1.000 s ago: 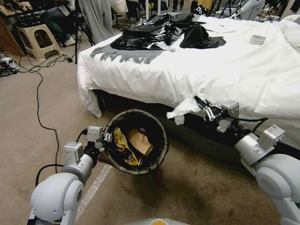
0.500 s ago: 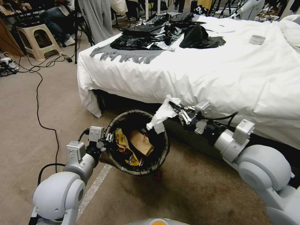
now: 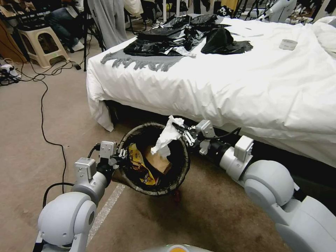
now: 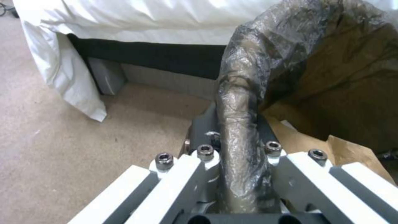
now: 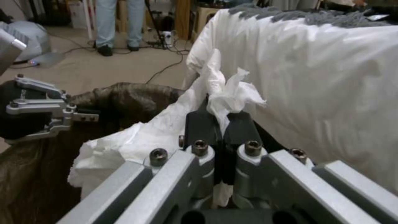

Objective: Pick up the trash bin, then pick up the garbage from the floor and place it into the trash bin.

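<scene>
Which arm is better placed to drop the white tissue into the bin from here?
Right. The right gripper is shut on the tissue, which hangs over the trash bin's open mouth. The left gripper is shut on the bin's rim, holding it off the floor, so it is occupied.

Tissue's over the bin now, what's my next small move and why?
Probably open the right end effector: its white tissue hangs over the mouth of the trash bin, which the left end effector holds by the rim, so it should drop inside.
</scene>
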`<state>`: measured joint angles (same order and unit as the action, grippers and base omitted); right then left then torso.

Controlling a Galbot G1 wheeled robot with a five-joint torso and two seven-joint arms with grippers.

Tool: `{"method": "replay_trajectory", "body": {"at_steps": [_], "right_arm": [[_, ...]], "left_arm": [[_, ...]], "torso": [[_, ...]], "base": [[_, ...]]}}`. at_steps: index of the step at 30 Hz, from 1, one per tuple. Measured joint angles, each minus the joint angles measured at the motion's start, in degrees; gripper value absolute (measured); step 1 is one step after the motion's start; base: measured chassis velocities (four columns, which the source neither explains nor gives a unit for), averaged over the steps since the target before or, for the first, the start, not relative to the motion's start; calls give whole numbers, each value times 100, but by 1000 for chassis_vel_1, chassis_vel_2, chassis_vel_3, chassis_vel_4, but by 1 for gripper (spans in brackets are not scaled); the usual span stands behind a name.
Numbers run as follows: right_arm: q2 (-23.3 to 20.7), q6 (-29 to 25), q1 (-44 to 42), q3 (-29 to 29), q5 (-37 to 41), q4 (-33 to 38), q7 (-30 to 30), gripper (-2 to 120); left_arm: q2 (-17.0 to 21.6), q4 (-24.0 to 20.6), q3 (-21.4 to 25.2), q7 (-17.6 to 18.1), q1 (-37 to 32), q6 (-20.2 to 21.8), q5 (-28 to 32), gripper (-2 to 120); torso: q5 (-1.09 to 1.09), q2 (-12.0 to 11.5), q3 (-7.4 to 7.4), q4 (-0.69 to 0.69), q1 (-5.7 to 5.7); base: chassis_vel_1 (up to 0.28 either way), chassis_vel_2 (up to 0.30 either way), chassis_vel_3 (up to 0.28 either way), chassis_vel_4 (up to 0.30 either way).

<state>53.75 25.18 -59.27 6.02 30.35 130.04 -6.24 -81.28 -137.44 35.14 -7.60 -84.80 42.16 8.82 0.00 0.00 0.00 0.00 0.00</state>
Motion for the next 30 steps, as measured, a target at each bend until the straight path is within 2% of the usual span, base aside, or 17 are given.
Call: {"method": "replay_trajectory", "body": {"at_steps": [9,11,12,13,15,17,19,21,23,25,29,30], "right_arm": [[20,-8,115,-416,-271,-167,-5,0],[19,-52,125,-513,-383,-237,11,7],[19,-52,125,-513,-383,-237,11,7],[20,-81,129,-600,-429,-307,56,16],[22,-84,129,-636,-437,-338,88,18],[34,-84,124,-713,-479,-403,163,29],[38,-76,124,-745,-494,-424,179,32],[51,-44,135,-823,-513,-457,216,44],[53,-40,139,-836,-515,-461,218,44],[74,-44,162,-929,-646,-516,239,59],[89,-59,166,-971,-729,-557,243,68],[99,-58,165,-992,-731,-567,266,76]], "left_arm": [[-25,9,-17,0,1,0,-25,3],[-30,9,-19,0,1,0,-28,3],[-30,9,-19,0,1,0,-28,3],[-30,9,-20,0,2,0,-29,3],[-30,9,-18,0,2,0,-29,3],[-30,9,-8,0,-1,0,-30,3],[-30,9,-4,0,-5,0,-30,3],[-32,6,-1,0,-7,0,-31,3],[-32,6,-2,0,-7,0,-31,3],[-39,0,-6,0,-7,0,-31,3],[-44,-8,-9,0,-10,-1,-31,3],[-44,-9,-10,0,-11,-1,-31,3]], "torso": [[0,0,0,0,0],[0,0,0,0,0],[0,0,0,0,0],[0,0,0,0,0],[0,0,0,0,0],[0,0,0,0,0],[0,0,0,0,0],[0,0,0,0,0],[0,0,0,0,0],[0,0,0,0,0],[0,0,0,0,0],[0,0,0,0,0]], "base": [[0,0,0,0],[0,0,0,0],[0,0,0,0],[0,0,0,0],[0,0,0,0],[0,0,0,0],[0,0,0,0],[0,0,0,0],[0,0,0,0],[0,0,0,0],[0,0,0,0],[0,0,0,0]]}}
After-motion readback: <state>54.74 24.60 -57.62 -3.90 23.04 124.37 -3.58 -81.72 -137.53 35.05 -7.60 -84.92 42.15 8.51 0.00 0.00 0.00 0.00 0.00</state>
